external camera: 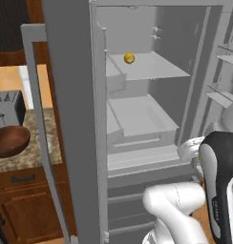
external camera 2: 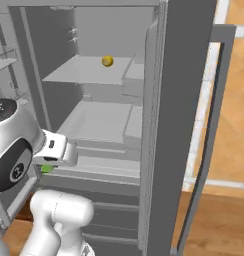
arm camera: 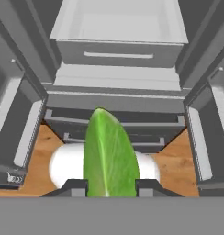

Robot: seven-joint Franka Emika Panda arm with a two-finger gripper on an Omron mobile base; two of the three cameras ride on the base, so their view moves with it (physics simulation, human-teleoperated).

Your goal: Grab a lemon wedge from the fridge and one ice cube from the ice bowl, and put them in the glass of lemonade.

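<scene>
Pincer [arm camera: 109,186] clenched on a green wedge [arm camera: 108,151]: long, leaf-shaped, pale-veined, standing up between the two finger tips, one tip against each side. Taken to be the wedge the task wants, though it is green, not yellow.

- Fridge [external camera: 70,95]: both doors open, hand low in front of its open compartment, facing the closed inner drawer [arm camera: 118,48] and the bottom drawers.
- Small round yellow thing [external camera: 129,58] on the fridge's upper shelf, well above the hand. Cannot tell what fruit it is.
- Ice bowl [external camera: 8,140] on the worktop [external camera: 27,159] left of the fridge, beyond the open left door, in front of the toaster [external camera: 7,108].

Risks, as judged:
- Grip sits at the very base of the wedge, most of it standing free above the tips. A quick swing could tip or slide it out onto the floor.
- Open left door stands between hand and worktop. A direct sweep toward the bowl would likely strike the door edge or its long handle [external camera: 39,119].
- Retreat is narrow: door bins flank the hand on both sides, so a skewed pull-back could clip one.
- If the yellow thing is the true lemon, the wrong piece goes into the drink.
</scene>
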